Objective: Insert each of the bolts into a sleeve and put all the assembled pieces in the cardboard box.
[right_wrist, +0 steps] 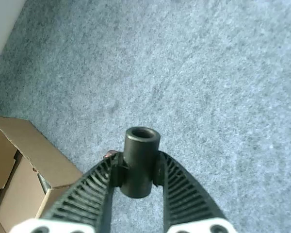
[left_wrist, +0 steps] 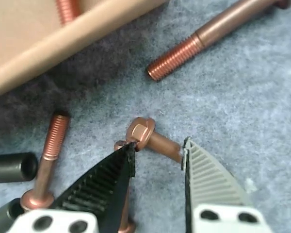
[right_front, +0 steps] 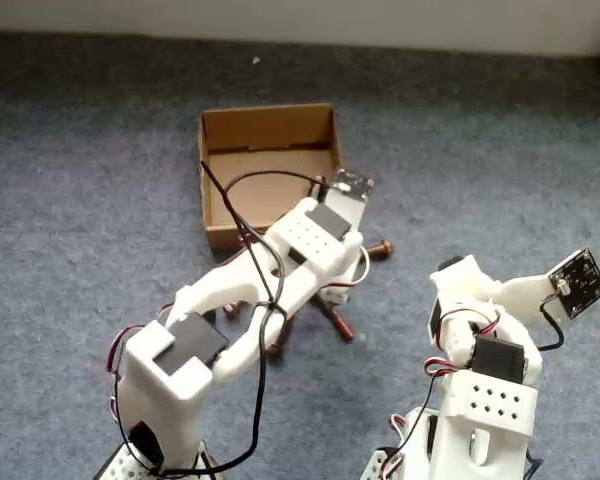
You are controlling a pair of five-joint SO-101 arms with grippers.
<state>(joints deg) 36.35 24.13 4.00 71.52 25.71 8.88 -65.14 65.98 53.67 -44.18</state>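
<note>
Right wrist view: the right gripper is closed on a black sleeve, which stands upright between the fingers with its open bore facing the camera. Beyond it lies the grey surface, and a corner of the box shows to one side. Left wrist view: the left gripper is low over the surface with its fingers partly open, one black and one pale. They straddle a copper bolt that lies flat, its hex head by the black fingertip and its shank end by the pale one; whether either touches it cannot be told. A second bolt lies just beside the black finger, next to a second sleeve that also lies flat. Farther off, a long bolt rests with its threaded end toward the box wall, and a boxed bolt shows inside. High view: the left arm stretches to the box's near corner, and the right arm is folded near its base, well apart from the box.
</note>
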